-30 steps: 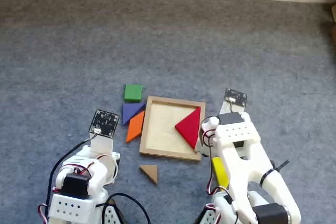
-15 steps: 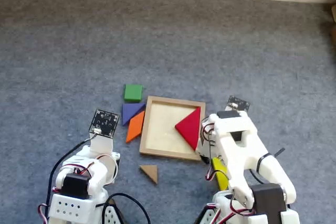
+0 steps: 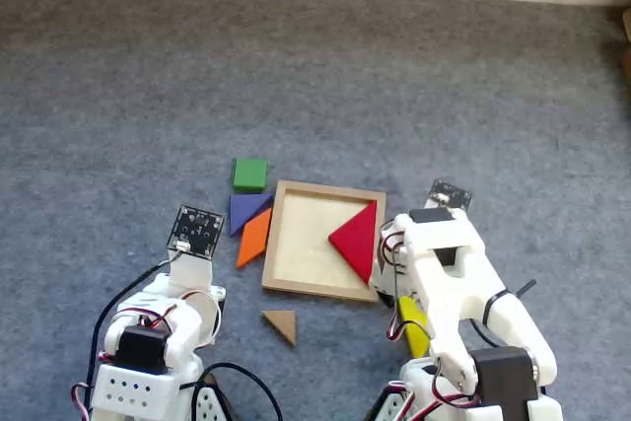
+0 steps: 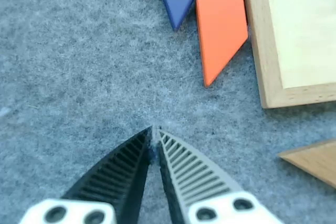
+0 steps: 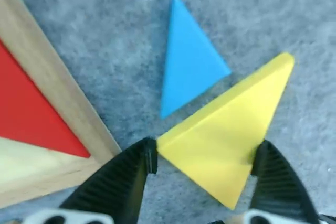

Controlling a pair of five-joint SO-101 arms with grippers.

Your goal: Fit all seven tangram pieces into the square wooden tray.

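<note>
The square wooden tray (image 3: 296,286) holds a red triangle (image 3: 357,239) against its right side. To its left lie a green square (image 3: 249,175), a dark blue triangle (image 3: 246,210) and an orange parallelogram (image 3: 254,237). A brown triangle (image 3: 282,323) lies in front of the tray. My right gripper (image 5: 205,156) is closing on the yellow triangle (image 5: 226,140), with a finger against each side. A light blue triangle (image 5: 186,59) lies just beyond it, beside the tray rim (image 5: 58,93). My left gripper (image 4: 155,132) is shut and holds nothing, hanging over carpet short of the orange parallelogram (image 4: 220,24).
Grey carpet covers the whole table. My right arm (image 3: 449,273) stands over the tray's front right corner and hides most of the yellow triangle (image 3: 412,327). My left arm (image 3: 163,327) sits at the front left. The carpet is open behind the tray.
My right arm has drawn back toward its base and come down over the yellow triangle. The left arm and the loose pieces have kept still.
</note>
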